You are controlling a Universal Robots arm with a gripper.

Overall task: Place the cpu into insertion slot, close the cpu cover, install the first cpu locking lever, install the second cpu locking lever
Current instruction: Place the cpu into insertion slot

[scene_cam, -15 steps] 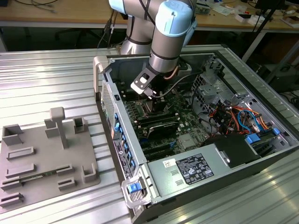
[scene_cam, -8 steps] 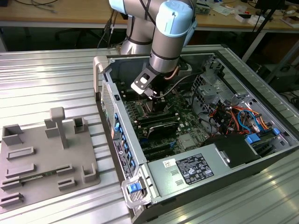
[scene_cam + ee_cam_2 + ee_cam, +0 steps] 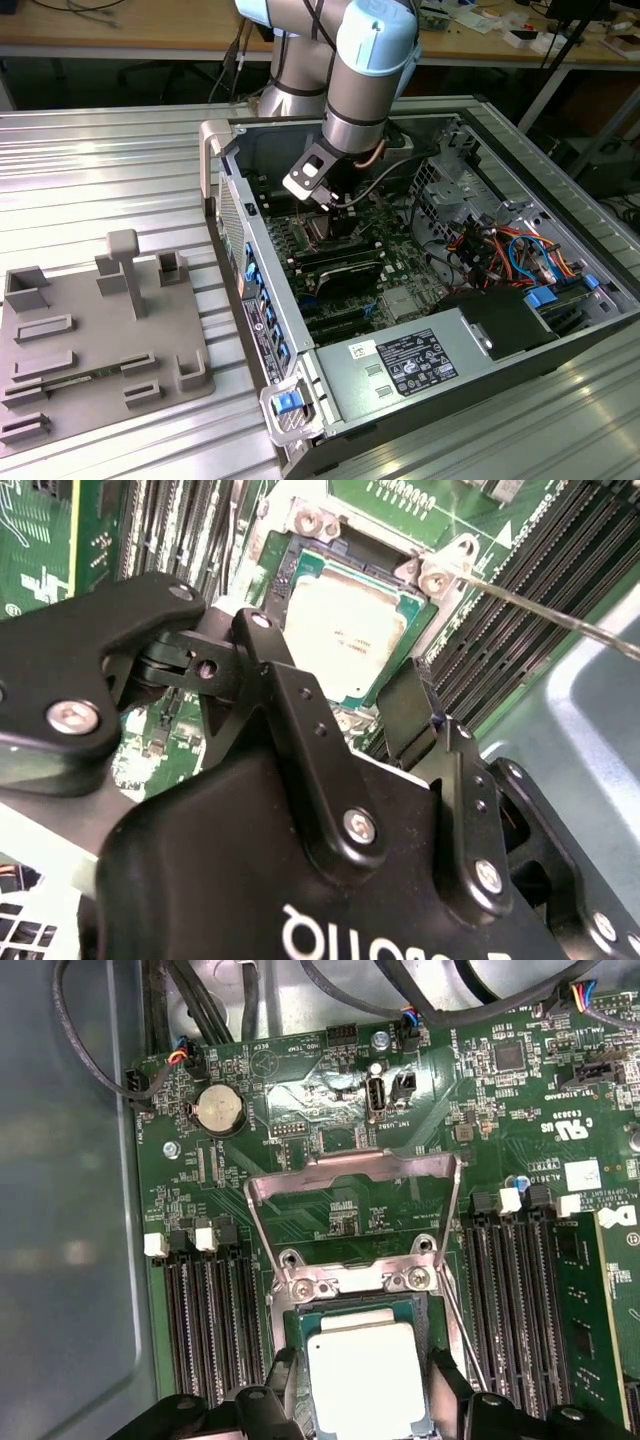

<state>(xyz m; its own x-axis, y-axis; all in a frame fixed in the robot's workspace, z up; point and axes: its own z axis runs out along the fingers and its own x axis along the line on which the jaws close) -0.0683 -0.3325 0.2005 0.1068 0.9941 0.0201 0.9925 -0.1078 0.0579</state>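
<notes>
The cpu (image 3: 360, 1380), a flat square chip with a silvery top, lies in the insertion slot (image 3: 283, 1328) on the green board. My gripper (image 3: 362, 1385) straddles it, a black finger (image 3: 282, 1385) standing clear of each of two opposite edges. In the second wrist view the cpu (image 3: 345, 630) sits between the same fingers (image 3: 290, 695). The cpu cover (image 3: 350, 1165) stands raised on its hinge behind the slot. A thin wire locking lever (image 3: 540, 608) sticks up free beside the slot. In the exterior view the gripper (image 3: 335, 215) reaches down into the open computer case.
Long black memory slots (image 3: 205, 1330) flank the socket on both sides. Cables (image 3: 500, 250) and a power supply (image 3: 420, 360) fill the case's right and front in the exterior view. A grey fixture plate (image 3: 100, 340) lies on the metal table at the exterior view's left.
</notes>
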